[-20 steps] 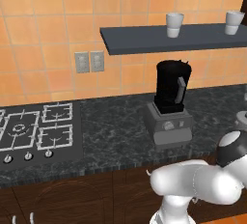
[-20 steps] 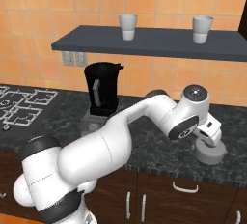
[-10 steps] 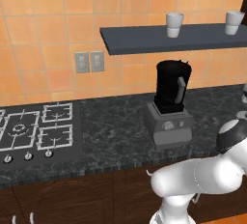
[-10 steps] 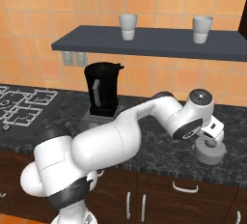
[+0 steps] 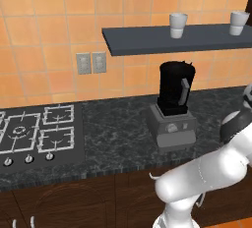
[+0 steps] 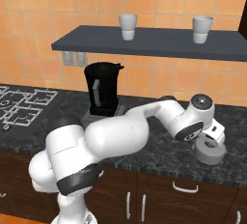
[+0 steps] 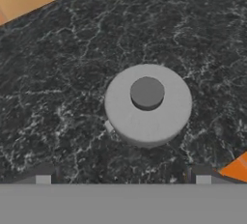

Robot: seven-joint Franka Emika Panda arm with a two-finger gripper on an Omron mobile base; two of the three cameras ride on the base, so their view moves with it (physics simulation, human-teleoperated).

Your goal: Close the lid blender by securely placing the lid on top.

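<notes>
The low, round, light grey lid (image 7: 147,104) lay on the dark speckled stone counter (image 7: 58,97), directly beneath the claw (image 7: 123,175). The claw hovered above it with jaws spread wide, grasping nothing.

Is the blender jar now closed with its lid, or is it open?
Open. The lid lies on the counter, apart from the blender.

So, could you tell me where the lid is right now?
The lid lies flat on the dark counter, right of the blender, directly under the open gripper.
</notes>
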